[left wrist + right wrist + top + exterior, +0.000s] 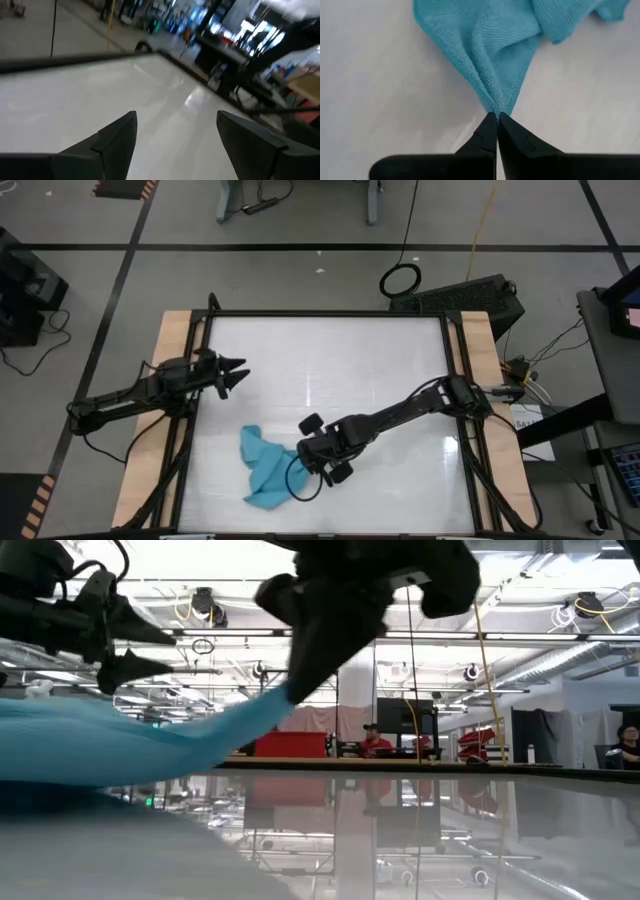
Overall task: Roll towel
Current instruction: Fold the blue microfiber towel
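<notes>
The turquoise towel (265, 470) lies crumpled on the white table near its front edge, left of centre. It also shows in the low view (120, 745) and the right wrist view (495, 45). My right gripper (303, 452) is at the towel's right side, shut on it. My left gripper (237, 375) hovers open and empty over the table's left side, away from the towel; its fingers show spread in the left wrist view (177, 137). My right gripper pinches a gathered, puckered bit of the towel's edge (496, 107) between its two fingertips. That end of the towel (265, 705) is raised off the table and runs taut up to the fingers. The rest of the towel lies bunched on the table.
The table (330, 370) has black rails and wooden side strips (170, 360). A black cable loop (305, 480) hangs by my right gripper over the towel. People sit in the room beyond the table (375, 740).
</notes>
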Motion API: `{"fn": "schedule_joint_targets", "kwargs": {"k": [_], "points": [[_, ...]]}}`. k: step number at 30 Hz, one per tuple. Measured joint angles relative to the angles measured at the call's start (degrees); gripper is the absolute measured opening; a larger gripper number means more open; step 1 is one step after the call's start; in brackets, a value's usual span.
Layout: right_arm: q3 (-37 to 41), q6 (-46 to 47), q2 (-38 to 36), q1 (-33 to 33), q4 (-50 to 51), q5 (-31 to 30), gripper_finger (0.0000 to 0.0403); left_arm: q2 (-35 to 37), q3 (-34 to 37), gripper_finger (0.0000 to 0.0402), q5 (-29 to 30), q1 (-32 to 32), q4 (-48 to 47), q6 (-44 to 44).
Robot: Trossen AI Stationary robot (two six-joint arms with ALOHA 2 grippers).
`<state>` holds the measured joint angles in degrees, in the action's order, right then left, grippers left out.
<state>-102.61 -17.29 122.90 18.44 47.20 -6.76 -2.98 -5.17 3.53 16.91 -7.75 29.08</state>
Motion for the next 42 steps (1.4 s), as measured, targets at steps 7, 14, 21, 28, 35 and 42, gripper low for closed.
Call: {"fn": "schedule_joint_targets", "kwargs": {"k": [7, 14, 21, 28, 35, 42], "points": [[0.0, 3.08, -0.64, 0.02, 4.76, -0.98, 0.0, -0.12, -0.09, 0.0279, 1.85, -0.01, 7.92, -1.42], [0.0, 3.87, -0.62, -0.07, 6.44, -0.98, 0.0, -0.92, -0.22, 0.0279, 1.67, -0.02, 8.49, -4.4], [0.0, 4.33, -0.62, -0.11, 8.16, -1.01, 0.0, -3.93, -0.27, 0.0279, -3.04, -0.04, 6.09, -2.7], [0.0, 4.65, -0.6, -0.28, 9.66, -1.01, 0.0, -9.26, -0.28, 0.0279, -13.91, -2.24, 8.01, -2.8], [0.0, 4.89, -0.57, -0.99, 10.57, -1.08, 0.0, -19.73, -0.31, 0.0279, -14.71, -14.02, 21.13, -2.79], [-0.02, 4.92, -0.55, -2.22, 10.6, -1.01, 0.0, -36.48, -5.68, 0.0279, -5.07, -25.98, 27.97, -8.81]]}}
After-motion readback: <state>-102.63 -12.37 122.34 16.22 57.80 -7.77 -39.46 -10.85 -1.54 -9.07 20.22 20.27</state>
